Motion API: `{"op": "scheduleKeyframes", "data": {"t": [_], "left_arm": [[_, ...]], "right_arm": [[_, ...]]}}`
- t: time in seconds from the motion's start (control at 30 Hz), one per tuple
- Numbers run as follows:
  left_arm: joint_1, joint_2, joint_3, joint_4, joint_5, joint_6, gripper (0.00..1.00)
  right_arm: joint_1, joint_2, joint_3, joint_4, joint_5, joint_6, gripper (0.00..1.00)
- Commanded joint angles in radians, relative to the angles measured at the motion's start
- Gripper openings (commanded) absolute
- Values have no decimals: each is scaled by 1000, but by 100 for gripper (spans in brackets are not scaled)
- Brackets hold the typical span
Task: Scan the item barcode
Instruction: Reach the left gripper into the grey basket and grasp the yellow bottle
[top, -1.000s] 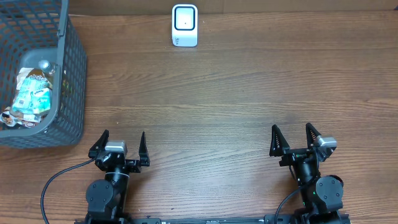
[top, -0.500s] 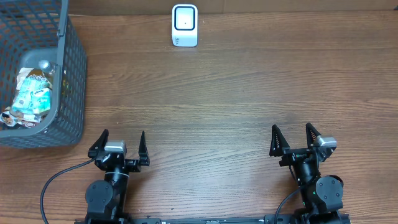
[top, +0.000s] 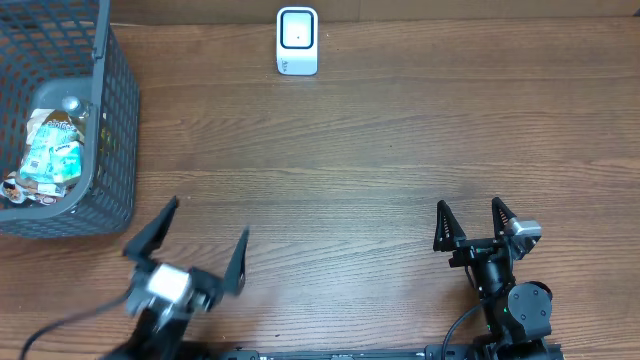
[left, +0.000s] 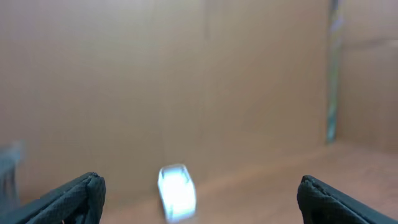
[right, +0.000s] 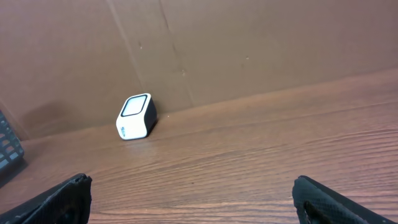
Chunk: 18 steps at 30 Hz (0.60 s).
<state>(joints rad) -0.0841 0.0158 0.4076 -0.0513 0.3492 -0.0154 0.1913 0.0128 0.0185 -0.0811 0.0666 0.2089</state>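
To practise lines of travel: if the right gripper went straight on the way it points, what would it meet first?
Likely nothing close: the right gripper faces bare table, then the brown back wall. The white barcode scanner sits off to its left.

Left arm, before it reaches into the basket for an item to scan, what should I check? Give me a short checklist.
1. Left fingers open and empty: ok.
2. Right fingers open and empty: ok.
3. Items present in the basket: ok.
4. Barcode side of an item findable: cannot tell, the packages lie jumbled.
5. Scanner unobstructed, nothing in front of it: ok.
6. Left wrist view sharp enough to guide a grasp: not ok, it is blurred.
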Motion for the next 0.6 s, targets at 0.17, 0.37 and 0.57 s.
{"op": "scheduleKeyframes", "data": {"t": [0.17,0.37,0.57], "left_arm": [[5,-3,318,3,86,37,100],[5,70,469,-24,8,15,100],[5,278,695,-232,-28,8,100]], "right_arm": [[5,-10,-11,4,-2,-4,100],[5,-10,-11,4,-2,-4,100],[5,-10,-11,4,-2,-5,100]]}}
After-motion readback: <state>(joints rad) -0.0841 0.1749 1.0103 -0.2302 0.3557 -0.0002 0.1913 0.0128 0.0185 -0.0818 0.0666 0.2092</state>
